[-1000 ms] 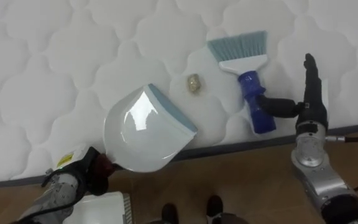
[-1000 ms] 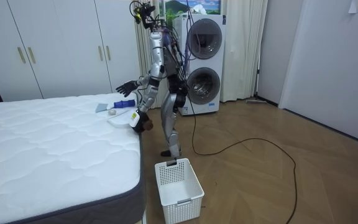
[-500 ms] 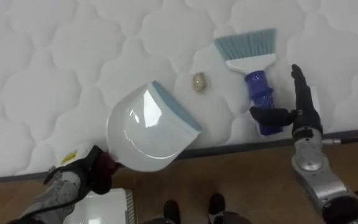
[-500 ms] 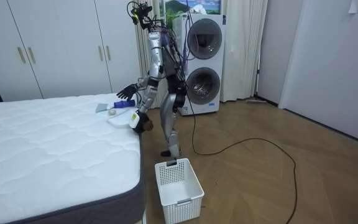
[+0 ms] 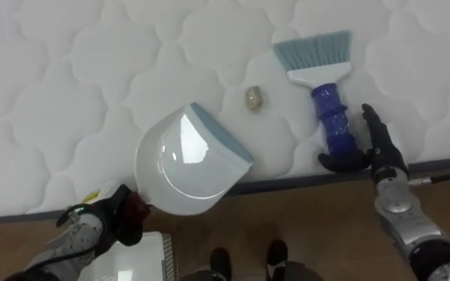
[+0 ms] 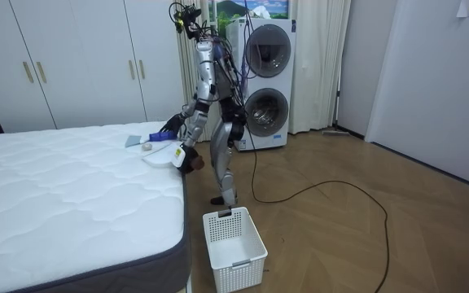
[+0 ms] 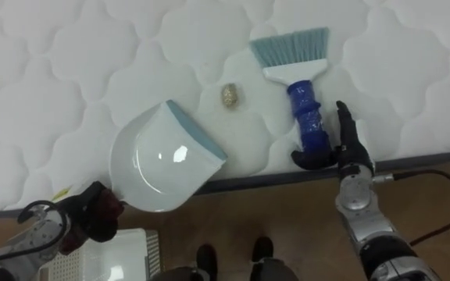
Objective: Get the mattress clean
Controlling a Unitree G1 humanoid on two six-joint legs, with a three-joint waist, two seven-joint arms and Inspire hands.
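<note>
A white dustpan (image 5: pixel 184 160) with a pale blue lip lies on the mattress (image 5: pixel 69 86) edge, mouth toward a small beige scrap (image 5: pixel 253 97). My left hand (image 5: pixel 96 228) is shut on its dark handle, below the bed's edge. To the right of the scrap lies a brush (image 5: pixel 330 117) with a blue handle and light blue bristles. My right hand (image 5: pixel 381 156) stands open right beside the handle's near end, fingers straight along its right side and thumb reaching under the end. In the room view I stand bent at the bed's (image 6: pixel 63 187) right side, toward its far corner.
A white slatted basket (image 6: pixel 234 240) (image 5: pixel 135 261) stands on the wooden floor beside the bed, and its rim shows under my left hand. Stacked washing machines (image 6: pixel 265 81) and white wardrobes (image 6: pixel 72 57) line the back wall.
My right hand has come down and left from beside the brush until its thumb lies under the handle's end. The dustpan and my left hand have stayed put.
</note>
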